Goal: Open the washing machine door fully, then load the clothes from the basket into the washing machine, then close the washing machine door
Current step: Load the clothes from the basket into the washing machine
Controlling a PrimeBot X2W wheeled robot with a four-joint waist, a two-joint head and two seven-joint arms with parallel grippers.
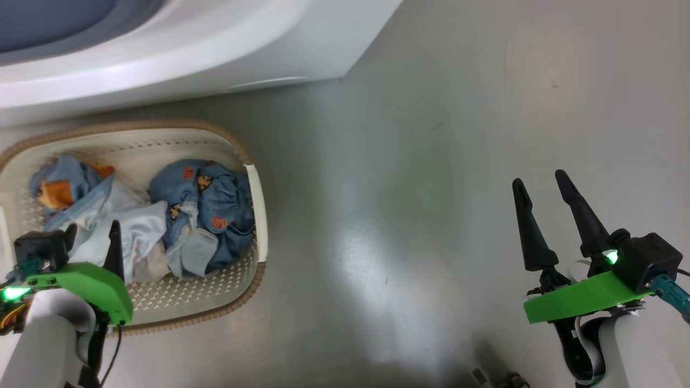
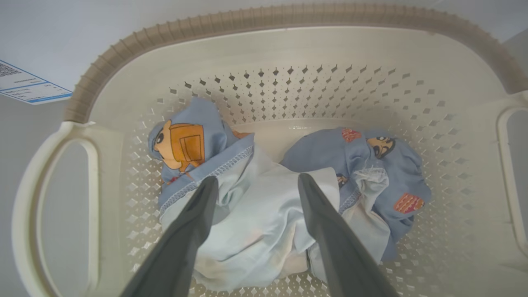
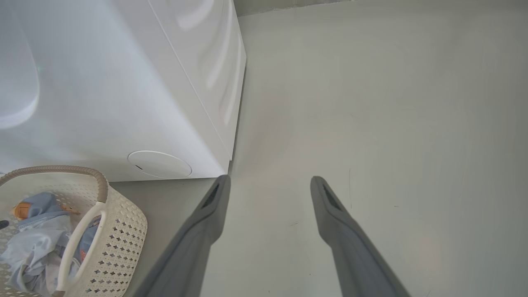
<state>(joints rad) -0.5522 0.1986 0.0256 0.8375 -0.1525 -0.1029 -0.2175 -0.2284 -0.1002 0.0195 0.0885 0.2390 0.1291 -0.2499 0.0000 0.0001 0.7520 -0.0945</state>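
Grey floor [image 1: 458, 134]: glossy surface, light being reflected as pale patch [image 1: 372, 280]. Small dark scuff [image 3: 293, 223] being shown. Darker strip [image 3: 288, 4] being seen along far edge.

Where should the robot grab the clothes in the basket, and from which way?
Probably the pale bunched-up fold in the middle of the clothes, coming straight down from above. It puffs up in loose ridges that can be pinched, and the basket walls block the sides. The open left gripper hangs over that fold.
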